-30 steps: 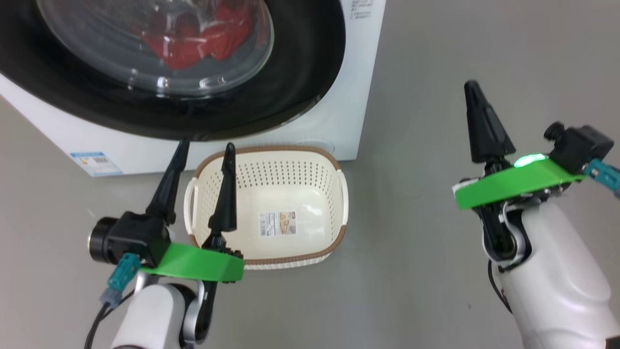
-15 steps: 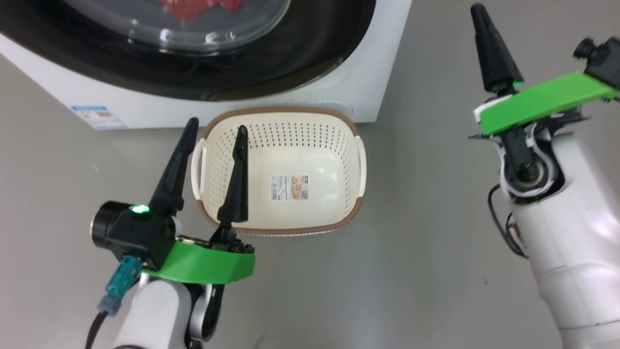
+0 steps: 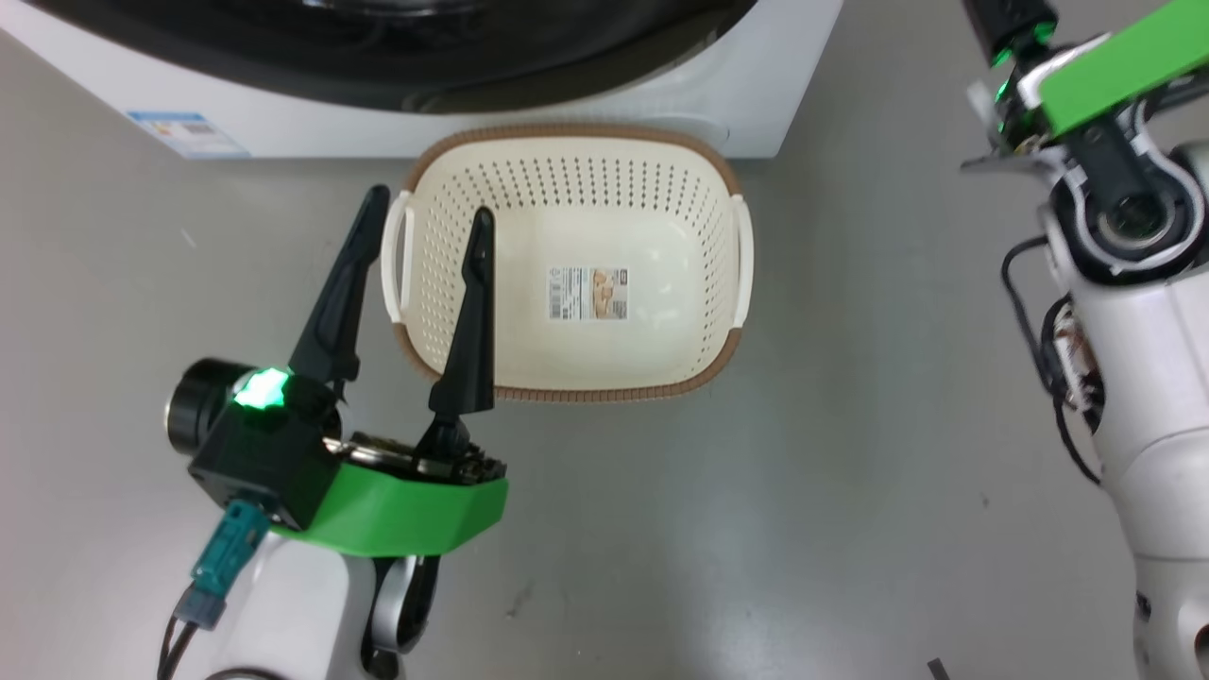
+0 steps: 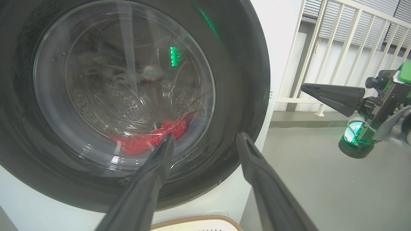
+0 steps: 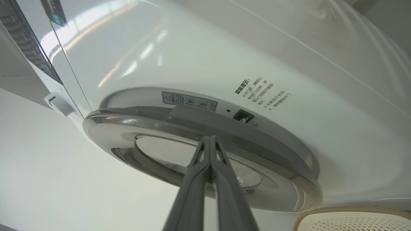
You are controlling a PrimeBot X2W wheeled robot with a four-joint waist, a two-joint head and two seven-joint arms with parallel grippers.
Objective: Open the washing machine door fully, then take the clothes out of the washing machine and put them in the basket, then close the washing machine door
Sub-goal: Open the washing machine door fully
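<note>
- Left fingers (image 3: 469, 321) spread wide, empty; right fingers (image 5: 192, 192) pinched together, empty.
- Door (image 4: 247, 80) looks stiff, glossy, slippery: hook its rim.
- Clothes (image 4: 144, 141) seem soft, light: pinch a fold.

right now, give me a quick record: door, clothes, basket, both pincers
door: across the opening, not swung wide
clothes: red, inside, behind the door's glass
basket: empty, on the floor before the washer
left pincer: open, empty, over the basket's left side
right pincer: shut, empty, tips near the door rim
</note>
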